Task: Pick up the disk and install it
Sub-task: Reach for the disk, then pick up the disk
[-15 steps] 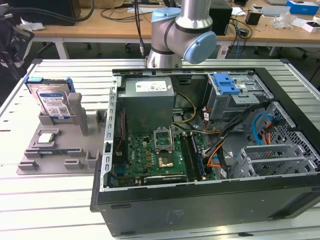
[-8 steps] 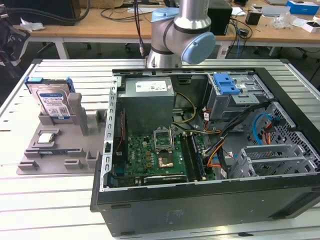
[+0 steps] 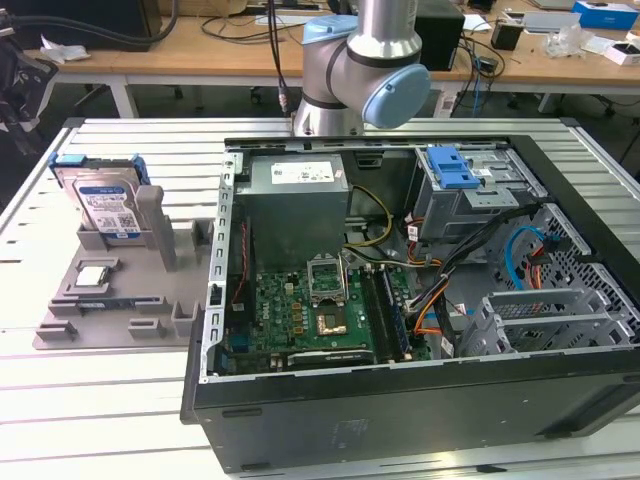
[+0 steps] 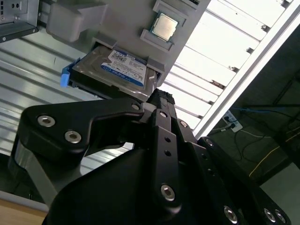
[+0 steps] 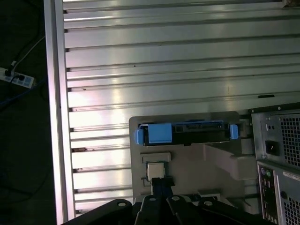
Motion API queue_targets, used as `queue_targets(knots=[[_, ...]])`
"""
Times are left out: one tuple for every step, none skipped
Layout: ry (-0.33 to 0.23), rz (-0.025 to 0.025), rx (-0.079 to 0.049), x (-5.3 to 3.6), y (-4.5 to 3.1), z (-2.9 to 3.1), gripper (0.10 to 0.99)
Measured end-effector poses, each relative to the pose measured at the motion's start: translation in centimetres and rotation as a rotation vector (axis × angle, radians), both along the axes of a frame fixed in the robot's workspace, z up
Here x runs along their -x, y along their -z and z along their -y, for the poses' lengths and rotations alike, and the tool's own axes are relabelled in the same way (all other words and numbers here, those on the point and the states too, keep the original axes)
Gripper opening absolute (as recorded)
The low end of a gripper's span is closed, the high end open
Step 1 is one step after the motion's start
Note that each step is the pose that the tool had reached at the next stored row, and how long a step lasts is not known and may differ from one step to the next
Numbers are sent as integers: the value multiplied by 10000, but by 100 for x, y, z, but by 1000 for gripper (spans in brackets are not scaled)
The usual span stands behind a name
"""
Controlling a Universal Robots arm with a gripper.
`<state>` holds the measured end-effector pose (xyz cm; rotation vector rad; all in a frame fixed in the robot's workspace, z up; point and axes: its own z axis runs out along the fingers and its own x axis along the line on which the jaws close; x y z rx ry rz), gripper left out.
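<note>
Second wrist view: fingers [image 4: 161, 99] together, empty, near the disk [image 4: 92, 65] with white-blue barcode label [image 4: 125, 68].

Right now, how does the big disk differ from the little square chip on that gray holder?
The disk is larger and rectangular; the chip is small and square. The disk stands on edge in a slot, the chip lies flat. The disk has a blue frame and a label; the chip is bare silver. Both sit on the gray holder.
</note>
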<state>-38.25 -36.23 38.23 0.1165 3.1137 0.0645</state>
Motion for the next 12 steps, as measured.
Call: queue_targets(knots=[[0,1,0,0,0,0,106],[0,1,0,1,0,0,106],[0,1,0,1,0,0,106],[0,1,0,1,0,0,106],[-106,0,0,2,0,0,106],[-420,0,0,2,0,-1,106],[-559,0,0,2,0,0,106],[-679,1,0,2,0,0,106],[-796,0,0,2,0,0,106],[-971,0,0,2,0,0,106],[-1211,1,0,2,0,0,106],[-1510,1,0,2,0,0,106]])
